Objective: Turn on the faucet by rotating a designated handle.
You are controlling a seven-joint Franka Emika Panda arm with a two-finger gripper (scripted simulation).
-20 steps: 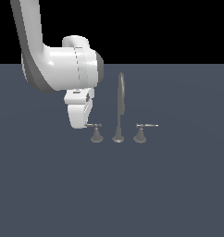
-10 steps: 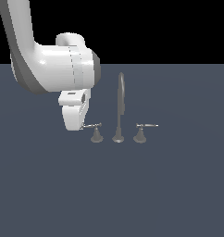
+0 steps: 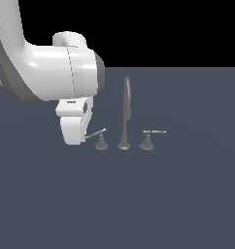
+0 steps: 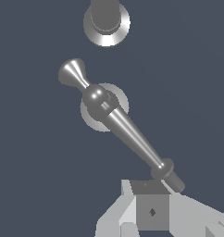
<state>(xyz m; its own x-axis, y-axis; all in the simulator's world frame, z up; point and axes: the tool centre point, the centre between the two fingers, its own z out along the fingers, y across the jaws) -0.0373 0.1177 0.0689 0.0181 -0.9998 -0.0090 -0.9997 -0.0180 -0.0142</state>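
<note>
The faucet stands mid-floor with a tall arched spout [image 3: 125, 109] and two short handles. The handle [image 3: 100, 141] on the exterior view's left has a thin lever [image 3: 95, 133] slanting toward my gripper [image 3: 83, 137]. The twin handle [image 3: 147, 141] on the exterior view's right keeps its lever level. In the wrist view the lever [image 4: 132, 134] runs diagonally over its cone base [image 4: 93, 122], and its capped end touches my gripper [image 4: 152, 203]. The fingertips show no gap between them and hold nothing. The spout's base [image 4: 106, 23] lies beyond the handle.
The flat dark grey floor [image 3: 177, 199] stretches all around the faucet. The bulky white arm [image 3: 51, 73] fills the upper part of the exterior view's left and hides the ground behind it.
The arm and gripper have shifted toward the exterior view's left. The near handle's lever has swung from level to slanted, its gripper-side end dropping lower.
</note>
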